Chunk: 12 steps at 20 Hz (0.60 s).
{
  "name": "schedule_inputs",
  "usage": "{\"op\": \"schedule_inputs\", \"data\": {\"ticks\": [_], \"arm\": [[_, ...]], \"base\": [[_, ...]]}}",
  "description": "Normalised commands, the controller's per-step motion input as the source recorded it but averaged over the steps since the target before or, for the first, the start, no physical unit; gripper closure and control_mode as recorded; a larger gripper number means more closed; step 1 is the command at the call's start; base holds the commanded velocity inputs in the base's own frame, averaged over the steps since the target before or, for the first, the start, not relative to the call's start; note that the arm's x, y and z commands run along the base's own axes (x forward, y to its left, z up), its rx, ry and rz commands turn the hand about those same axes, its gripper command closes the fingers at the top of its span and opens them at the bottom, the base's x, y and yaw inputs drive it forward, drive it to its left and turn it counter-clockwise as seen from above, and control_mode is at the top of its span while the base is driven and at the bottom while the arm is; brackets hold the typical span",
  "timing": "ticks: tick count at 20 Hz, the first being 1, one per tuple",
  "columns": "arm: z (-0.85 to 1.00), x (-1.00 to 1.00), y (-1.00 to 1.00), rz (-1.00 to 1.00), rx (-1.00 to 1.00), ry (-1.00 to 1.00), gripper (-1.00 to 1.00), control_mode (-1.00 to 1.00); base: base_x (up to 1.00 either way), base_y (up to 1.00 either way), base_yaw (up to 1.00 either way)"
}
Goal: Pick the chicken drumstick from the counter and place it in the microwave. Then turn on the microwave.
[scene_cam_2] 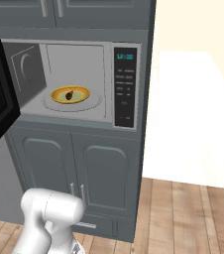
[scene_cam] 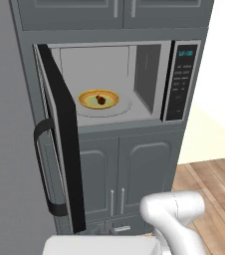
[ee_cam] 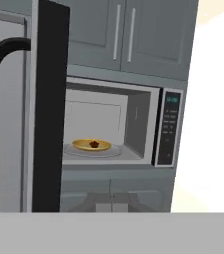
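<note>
Left base view: boxy silver-grey microwave (scene_cam: 149, 79), glossy black door (scene_cam: 59, 134) swung open | lumpy reddish-brown chicken drumstick (scene_cam: 100, 99) on round yellow plate (scene_cam: 87, 98) | claw pressed together

The microwave (scene_cam: 149, 55) has a matt silver-grey shell that looks like brushed metal, and its open door (scene_cam: 64, 129) is glossy black, glass-like, with a smooth dark plastic-looking handle (scene_cam: 41, 164). The keypad (scene_cam: 180, 82) is flat black. The yellow plate (scene_cam: 98, 99) looks glazed and shiny; the chicken drumstick (scene_cam: 100, 99) on it is dull reddish-brown. The cabinet fronts (scene_cam: 129, 174) are painted matt grey with thin metal pulls. The floor (scene_cam_2: 193, 218) is pale wood planking.
</note>
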Motion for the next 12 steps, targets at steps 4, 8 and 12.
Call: {"op": "schedule_inputs", "data": {"ticks": [4, 8, 12], "arm": [[-0.36, 0.38, 0.44, 0.0, 0.0, 0.0, 1.0, -1.0], [-0.39, 0.36, 0.49, 0.0, 0.0, 0.0, 1.0, -1.0], [-0.35, 0.34, 0.45, 0.0, 0.0, 0.0, 1.0, -1.0]], "base": [[0.0, 0.0, 0.0], [0.0, 0.0, 0.0], [0.0, 0.0, 0.0]]}}
